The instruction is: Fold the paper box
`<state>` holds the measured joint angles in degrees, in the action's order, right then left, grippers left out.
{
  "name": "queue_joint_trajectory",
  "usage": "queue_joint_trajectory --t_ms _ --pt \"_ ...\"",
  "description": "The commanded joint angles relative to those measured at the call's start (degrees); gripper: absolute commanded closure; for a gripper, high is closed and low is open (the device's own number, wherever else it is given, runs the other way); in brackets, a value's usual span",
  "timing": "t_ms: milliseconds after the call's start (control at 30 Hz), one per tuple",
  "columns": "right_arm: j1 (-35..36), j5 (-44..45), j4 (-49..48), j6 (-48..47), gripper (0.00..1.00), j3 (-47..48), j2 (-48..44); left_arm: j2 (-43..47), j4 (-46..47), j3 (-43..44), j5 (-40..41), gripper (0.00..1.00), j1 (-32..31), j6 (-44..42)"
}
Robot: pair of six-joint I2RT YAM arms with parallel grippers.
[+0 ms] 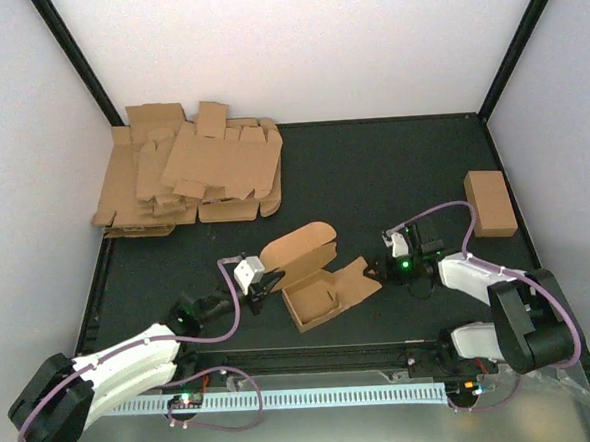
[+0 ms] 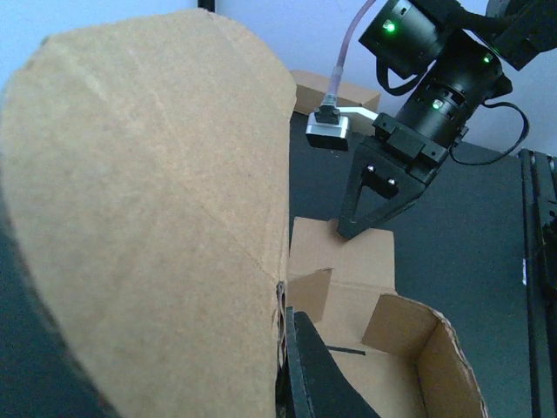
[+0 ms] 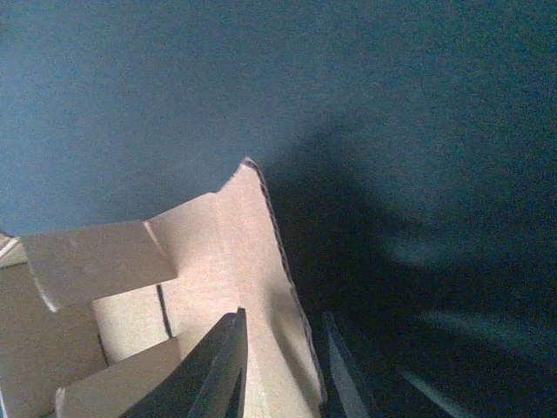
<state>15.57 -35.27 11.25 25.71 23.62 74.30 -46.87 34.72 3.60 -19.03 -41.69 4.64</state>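
Paper box [image 1: 315,298] sits half-formed at the middle of the dark table [image 1: 392,175], between the two arms. Its open tray faces up, and its long axis runs roughly left to right, from one gripper toward the other.

The left gripper [image 1: 251,282] is clenched on the box's left side, where the big rounded lid flap [image 1: 299,246] stands tilted up and back. In the left wrist view that flap fills roughly the left half of the frame.

The right gripper [image 1: 376,271] is at the opposite end, its tips down on the side flap [image 1: 357,282]. In the right wrist view its fingers [image 3: 218,366] straddle that flap's edge — one on the inner face, the other just outside it. Whether they actually pinch the cardboard I cannot tell.

The coming move likely turns on this flap: it lies directly under the right gripper and splays outward to the right, so it would have to swing left, in toward the tray.

A stack of flat blanks [image 1: 187,177] lies far left, and a closed cardboard brick [image 1: 489,204] lies far right — both well apart from the work.
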Motion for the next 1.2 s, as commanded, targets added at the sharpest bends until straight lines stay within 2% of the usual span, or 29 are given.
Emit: queue_joint_trajectory --t_ms 0,100,433,867,1100,1167 --pt "-0.3 -7.0 -2.4 -1.1 0.77 -0.2 -0.1 -1.0 0.6 0.8 0.1 0.98 0.0 -0.4" --pt "-0.2 -8.9 -2.3 -1.9 0.87 -0.2 -1.0 -1.7 0.9 1.0 0.0 0.99 0.0 -0.2" --pt "0.6 -8.6 5.3 -4.2 0.98 2.8 -11.0 -3.6 -0.6 3.7 -0.3 0.98 -0.1 0.0" --pt "5.5 -7.5 6.7 -3.4 0.97 5.7 -13.5 -6.4 0.3 5.7 -1.3 0.98 -0.1 1.3" --pt "7.7 -8.6 4.0 -1.6 0.90 4.6 -13.4 -8.2 3.1 5.1 -1.9 0.98 -0.2 1.4" --pt "8.5 -9.3 2.2 -0.6 0.83 3.6 -13.8 -9.0 4.7 4.6 -2.2 0.99 -0.2 1.4"
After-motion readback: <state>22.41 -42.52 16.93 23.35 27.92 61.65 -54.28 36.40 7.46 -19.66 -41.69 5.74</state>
